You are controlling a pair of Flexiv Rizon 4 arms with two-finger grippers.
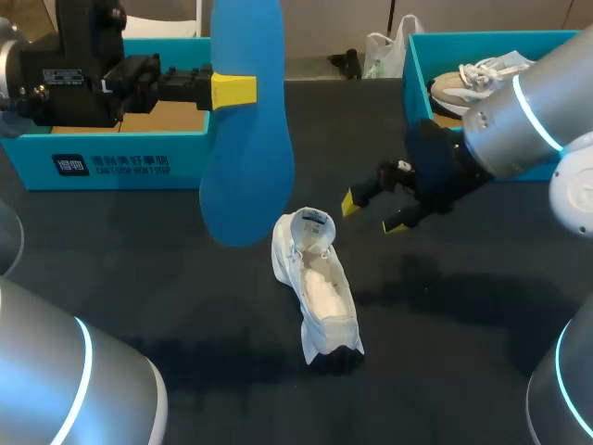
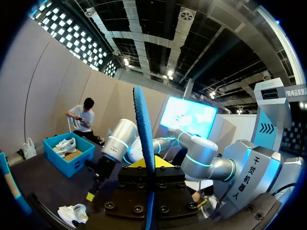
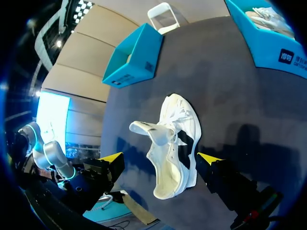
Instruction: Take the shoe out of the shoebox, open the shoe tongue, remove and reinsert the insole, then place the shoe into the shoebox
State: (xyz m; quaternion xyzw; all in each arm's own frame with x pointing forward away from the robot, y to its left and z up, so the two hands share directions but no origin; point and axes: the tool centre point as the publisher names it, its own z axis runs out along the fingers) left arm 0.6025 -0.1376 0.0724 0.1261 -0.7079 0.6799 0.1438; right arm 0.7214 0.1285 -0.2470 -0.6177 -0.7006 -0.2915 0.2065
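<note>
Table (image 1: 482,352) dark, matte; shoe (image 1: 320,287) at ctr; insole (image 1: 248,158) aloft in L pincer (image 1: 230,90).

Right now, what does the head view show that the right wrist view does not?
Head view only: the blue insole, held upright above the table in the left gripper.
Right wrist view only: little new, just a closer look at the tongue folded out of the white shoe.
Both: that shoe on the dark table, the open right gripper near it, a teal shoebox, and a further shoebox holding a second shoe.
</note>
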